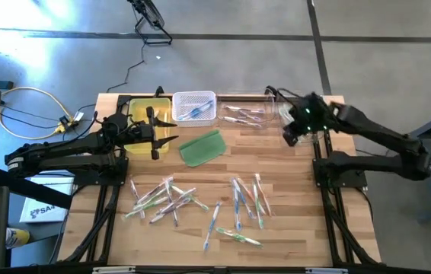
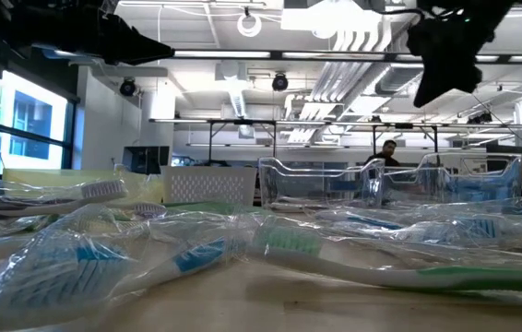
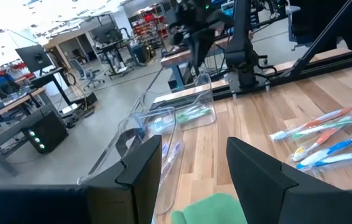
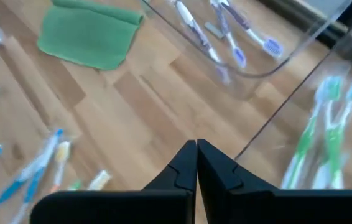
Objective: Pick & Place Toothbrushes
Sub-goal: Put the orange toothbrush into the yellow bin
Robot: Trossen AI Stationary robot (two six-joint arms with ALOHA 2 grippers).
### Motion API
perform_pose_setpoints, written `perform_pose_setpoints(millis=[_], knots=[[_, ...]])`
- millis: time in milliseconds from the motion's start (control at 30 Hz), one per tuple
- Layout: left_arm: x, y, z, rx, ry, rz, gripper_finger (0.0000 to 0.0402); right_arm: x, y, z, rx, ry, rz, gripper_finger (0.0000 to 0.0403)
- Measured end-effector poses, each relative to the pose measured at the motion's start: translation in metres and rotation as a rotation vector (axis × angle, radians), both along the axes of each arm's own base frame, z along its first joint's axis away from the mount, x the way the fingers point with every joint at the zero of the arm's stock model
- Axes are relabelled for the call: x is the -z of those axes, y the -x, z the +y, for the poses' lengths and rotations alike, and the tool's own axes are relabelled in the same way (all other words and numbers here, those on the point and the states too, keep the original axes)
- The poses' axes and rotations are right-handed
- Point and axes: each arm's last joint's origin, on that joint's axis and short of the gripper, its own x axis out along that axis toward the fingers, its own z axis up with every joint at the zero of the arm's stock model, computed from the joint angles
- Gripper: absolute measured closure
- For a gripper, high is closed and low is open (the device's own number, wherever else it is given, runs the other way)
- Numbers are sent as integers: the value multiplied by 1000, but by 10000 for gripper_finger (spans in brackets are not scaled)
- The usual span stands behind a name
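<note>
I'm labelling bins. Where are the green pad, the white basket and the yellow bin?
green pad (image 1: 201,148): high view, middle of its flat surface.
white basket (image 1: 194,100): high view, its far rim.
yellow bin (image 1: 141,104): high view, bare floor near its far wall.

Some thirty toothbrushes (image 1: 171,199); four bins (image 1: 193,107)

Bare tabletop (image 1: 276,156) band across the middle, between the back bins and the loose toothbrushes (image 1: 193,205) — room to pass. Green pad (image 1: 201,148) sits in it at about 11 o'clock. Back edge is blocked by the yellow bin (image 1: 145,106), white basket (image 1: 194,107) and clear trays (image 1: 250,114). Left hand (image 1: 154,131) hangs over 10 o'clock, right hand (image 1: 292,138) over 1 o'clock — both clear of the front piles.
</note>
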Motion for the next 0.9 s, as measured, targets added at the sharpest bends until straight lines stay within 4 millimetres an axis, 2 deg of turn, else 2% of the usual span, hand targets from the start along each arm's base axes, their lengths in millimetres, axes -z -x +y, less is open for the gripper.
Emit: perform_pose_setpoints(millis=[167,400,633,900], knots=[[0,0,0,0,1,2,226,8,-1,23,-7,2,-108,399],[0,0,0,-4,0,1,226,0,-23,38,-128,79,-284,399],[0,0,0,-3,1,2,226,4,-44,49,-242,108,-304,399],[1,0,0,-3,1,4,226,19,-62,59,-264,39,-238,399]])
